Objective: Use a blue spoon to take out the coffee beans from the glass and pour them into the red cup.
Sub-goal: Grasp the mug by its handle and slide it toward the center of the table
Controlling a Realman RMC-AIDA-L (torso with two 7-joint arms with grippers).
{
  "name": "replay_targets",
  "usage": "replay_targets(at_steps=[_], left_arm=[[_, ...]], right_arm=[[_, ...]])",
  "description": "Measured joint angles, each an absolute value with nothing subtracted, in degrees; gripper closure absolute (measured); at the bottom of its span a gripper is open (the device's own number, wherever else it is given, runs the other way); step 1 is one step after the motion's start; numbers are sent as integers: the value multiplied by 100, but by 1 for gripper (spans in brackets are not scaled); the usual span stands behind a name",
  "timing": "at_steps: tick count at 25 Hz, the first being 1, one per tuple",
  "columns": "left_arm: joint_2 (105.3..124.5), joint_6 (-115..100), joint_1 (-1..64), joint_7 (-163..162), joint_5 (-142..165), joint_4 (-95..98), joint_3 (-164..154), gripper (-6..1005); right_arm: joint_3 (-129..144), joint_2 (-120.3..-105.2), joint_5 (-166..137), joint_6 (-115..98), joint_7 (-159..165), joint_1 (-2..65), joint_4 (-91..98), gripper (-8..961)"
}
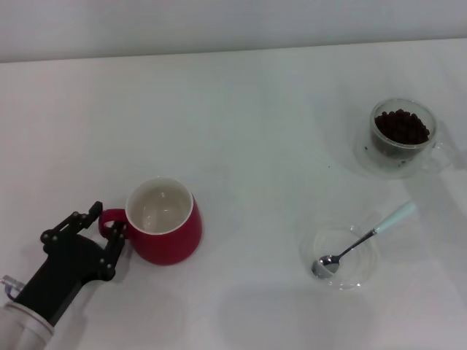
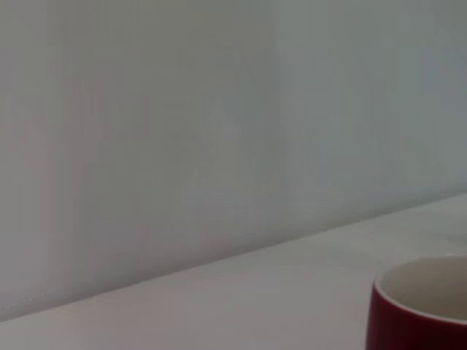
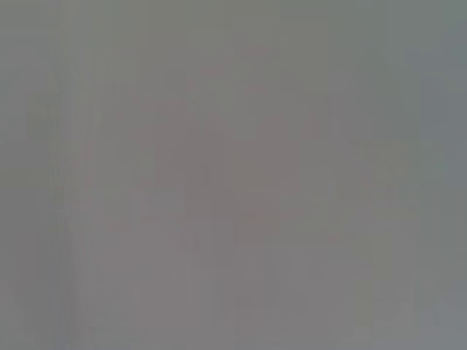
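Note:
The red cup (image 1: pixel 166 235) stands at the front left, white inside and empty, its handle turned towards my left gripper (image 1: pixel 109 220). The gripper is closing, with the handle between its fingers. The cup's rim also shows in the left wrist view (image 2: pixel 427 306). The glass (image 1: pixel 402 138) with the coffee beans (image 1: pixel 400 126) stands at the far right. The blue spoon (image 1: pixel 365 237) lies with its bowl in a shallow clear dish (image 1: pixel 306 251), its pale handle pointing back right. My right gripper is out of view; the right wrist view shows only flat grey.
The white table (image 1: pixel 241 131) runs back to a pale wall. The dish with the spoon sits in front of the glass, at the front right.

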State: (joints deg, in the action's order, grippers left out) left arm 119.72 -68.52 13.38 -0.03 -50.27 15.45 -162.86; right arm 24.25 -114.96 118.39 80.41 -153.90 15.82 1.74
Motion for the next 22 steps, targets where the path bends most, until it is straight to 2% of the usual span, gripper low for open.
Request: replay_targets(at_steps=[22], left_arm=[[11976, -6501, 1792, 80, -4733, 1673, -16286, 635]], right_arm=[[2425, -11496, 11837, 8064, -15390, 1635, 197, 83]])
